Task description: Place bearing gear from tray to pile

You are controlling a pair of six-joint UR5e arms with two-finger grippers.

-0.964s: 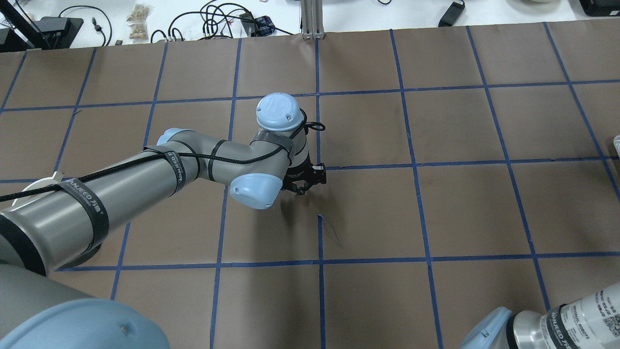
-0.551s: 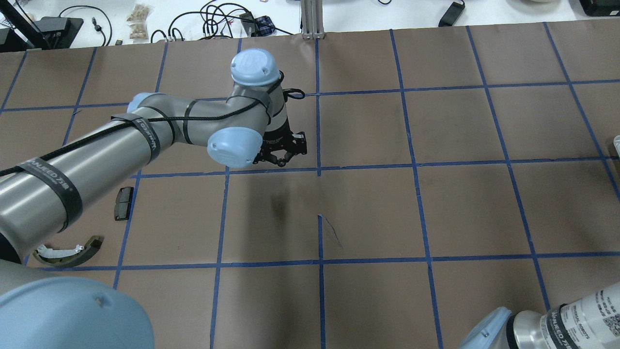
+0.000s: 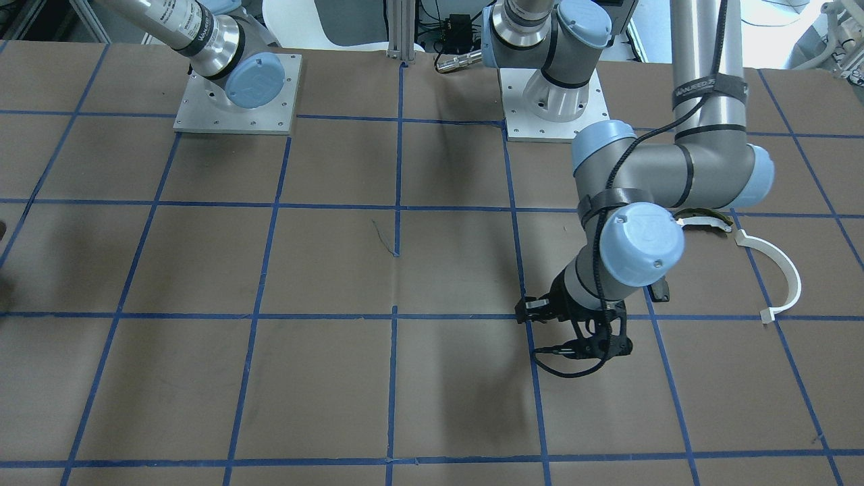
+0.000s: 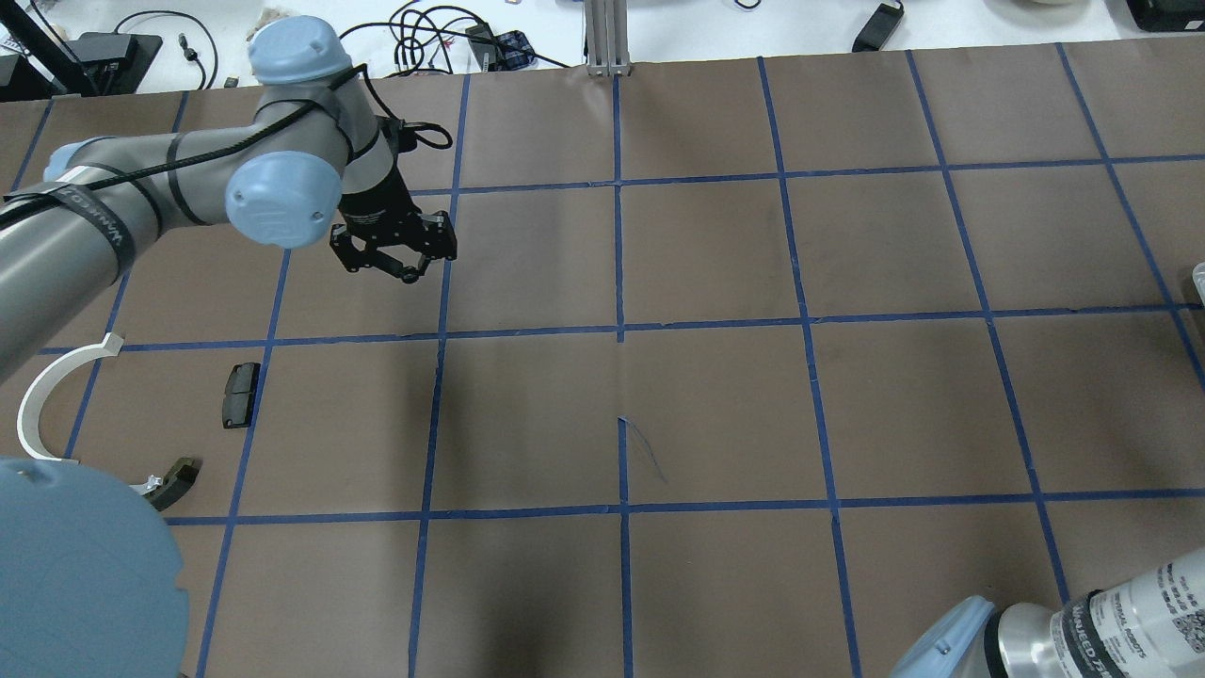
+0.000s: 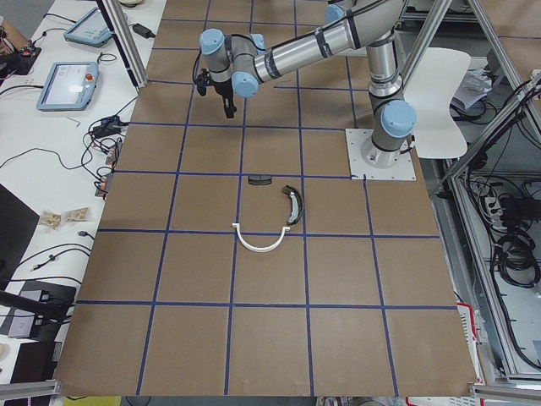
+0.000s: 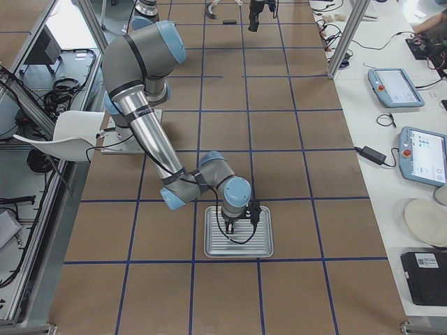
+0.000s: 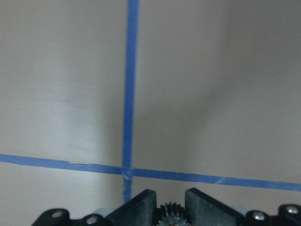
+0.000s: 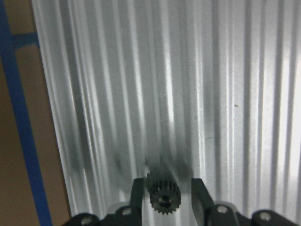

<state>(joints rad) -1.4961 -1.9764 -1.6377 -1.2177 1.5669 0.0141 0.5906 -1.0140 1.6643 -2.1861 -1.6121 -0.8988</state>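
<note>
— What lies toward the left end of the table [image 4: 894, 414]?

— The pile [image 5: 259, 179], nearer the robot's edge. It has a white curved arc [image 4: 25, 414], a flat black pad [image 4: 241, 395] to the arc's right, and an olive-and-white curved shoe [image 4: 179, 471], partly hidden in the overhead view. The three lie apart from one another.

— And the left gripper [image 4: 405, 270]?

— It hangs above the table, farther from the robot's edge than the pile, over a crossing of blue tape lines [image 7: 128, 169]. Its fingers stand narrow, pinching a small dark gear [image 7: 171, 214].

— The right one?

— The right gripper [image 8: 165, 182] is low over the ribbed metal tray [image 6: 264, 246] near the table's right end, its fingers part open around the bearing gear [image 8: 164, 197]. Whether that gear touches the tray, I cannot tell.
</note>
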